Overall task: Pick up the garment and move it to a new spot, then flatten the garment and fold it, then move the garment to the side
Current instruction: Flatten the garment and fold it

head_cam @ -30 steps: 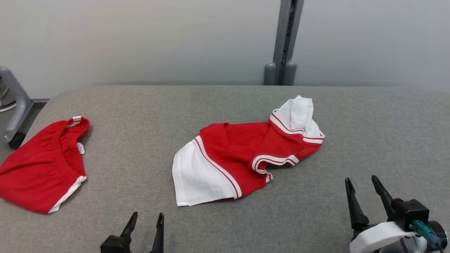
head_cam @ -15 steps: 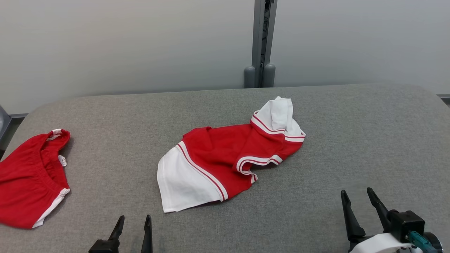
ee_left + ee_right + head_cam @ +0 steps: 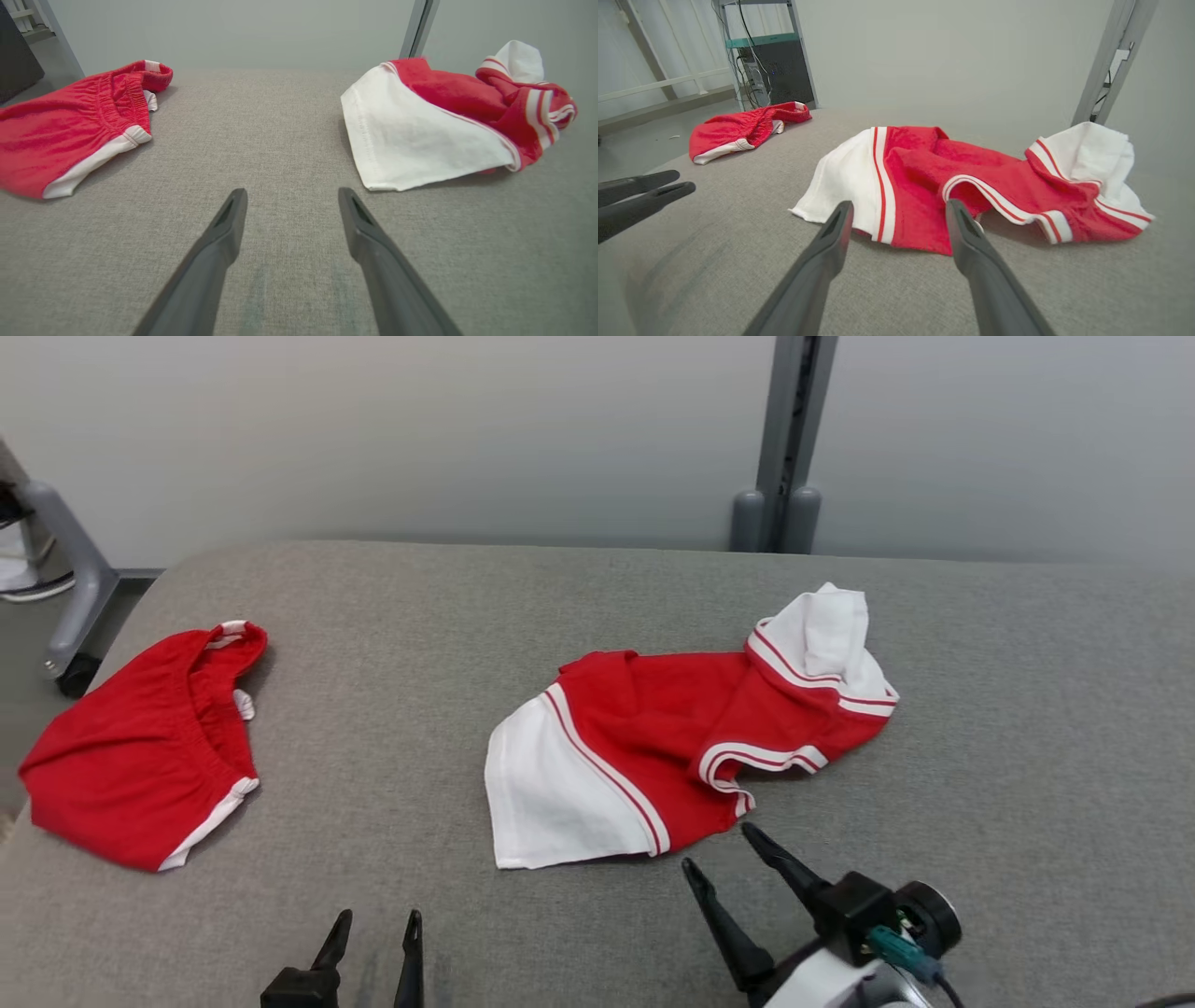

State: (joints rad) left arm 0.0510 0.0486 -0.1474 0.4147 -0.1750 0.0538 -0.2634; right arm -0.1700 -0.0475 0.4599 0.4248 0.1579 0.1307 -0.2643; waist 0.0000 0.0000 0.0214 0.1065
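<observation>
Reaching in from the lower right of the head view, right gripper [image 3: 717,846]: two long dark fingers spread wide with nothing between them. The tips angle up and to the left toward the near hem of the red-and-white garment [image 3: 653,747], just short of the cloth. The pale wrist housing sits behind the fingers, low over the grey padded table [image 3: 420,616]. In the right wrist view these fingers frame the hem where the white panel meets the red.

Left gripper [image 3: 379,915]: at the lower left, fingers pointing straight up the head view, likewise parted and empty, low over bare table. The garment's white corner lies ahead and to its right, near but apart.

Grippers: two, both released.

Garments: two.
- Item one, the red-and-white garment, lies crumpled near the table's middle. It has a white panel at the near-left end, a red body with striped trim, and a raised white fold at the far-right end.
- Item two, red shorts [image 3: 140,756] with white edging, lies by the table's left edge, well apart from item one.

Table: one.

Grey upright post [image 3: 789,429]: one, behind the table's far edge, against a pale wall.
</observation>
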